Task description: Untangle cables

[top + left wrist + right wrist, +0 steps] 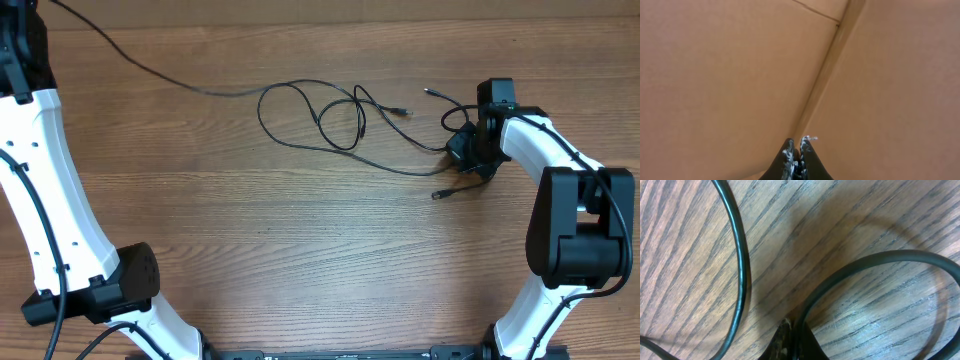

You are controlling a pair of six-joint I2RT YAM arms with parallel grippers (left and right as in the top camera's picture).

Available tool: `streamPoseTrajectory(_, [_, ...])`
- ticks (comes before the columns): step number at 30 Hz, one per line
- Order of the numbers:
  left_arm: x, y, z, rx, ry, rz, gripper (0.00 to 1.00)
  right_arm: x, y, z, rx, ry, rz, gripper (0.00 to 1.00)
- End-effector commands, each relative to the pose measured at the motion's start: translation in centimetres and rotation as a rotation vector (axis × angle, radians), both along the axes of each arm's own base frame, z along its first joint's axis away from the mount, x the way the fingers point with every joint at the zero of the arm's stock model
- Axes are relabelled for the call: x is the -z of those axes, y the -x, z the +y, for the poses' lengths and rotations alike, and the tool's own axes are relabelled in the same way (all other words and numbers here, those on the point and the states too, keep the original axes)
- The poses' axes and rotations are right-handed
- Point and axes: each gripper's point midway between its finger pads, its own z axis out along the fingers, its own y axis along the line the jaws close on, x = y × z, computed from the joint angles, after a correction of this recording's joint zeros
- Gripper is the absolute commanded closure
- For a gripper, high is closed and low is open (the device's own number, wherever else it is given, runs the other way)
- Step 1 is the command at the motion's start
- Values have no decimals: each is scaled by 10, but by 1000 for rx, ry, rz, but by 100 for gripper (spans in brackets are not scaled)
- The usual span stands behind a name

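Note:
The cables [310, 115] lie as thin black cords looped over each other at the table's middle right, with small plug ends [437, 195] loose near the right arm. My right gripper [466, 150] is down on the right end of the tangle. In the right wrist view this gripper [795, 328] is shut on one black cable [880, 260], which curves out to the right over the wood; a second strand [742, 265] passes to the left, apart from the fingers. My left gripper [797, 141] is shut on a thin black cable and faces plain brown panels. It does not show in the overhead view.
One thin black strand [150, 70] runs from the loops to the far left corner and off the frame. The left arm [50, 200] stands along the left edge and the right arm's base [575, 230] along the right. A seam [825, 75] divides the brown panels.

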Motion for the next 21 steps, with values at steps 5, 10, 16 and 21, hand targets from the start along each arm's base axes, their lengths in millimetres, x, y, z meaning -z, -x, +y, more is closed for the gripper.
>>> streamPoseTrajectory(5, [29, 4, 21, -57, 50, 66, 96, 31, 22, -19, 27, 62, 94, 96])
streamPoseTrajectory(10, [96, -5, 38, -97, 158, 187, 96, 31, 21, -20, 28, 66, 94, 96])
streamPoseTrajectory(16, [160, -25, 34, -32, 220, 335, 96, 31, 21, -20, 28, 65, 93, 96])
streamPoseTrajectory(21, [211, -33, 23, 39, 315, 432, 96, 31, 20, -20, 28, 66, 87, 96])
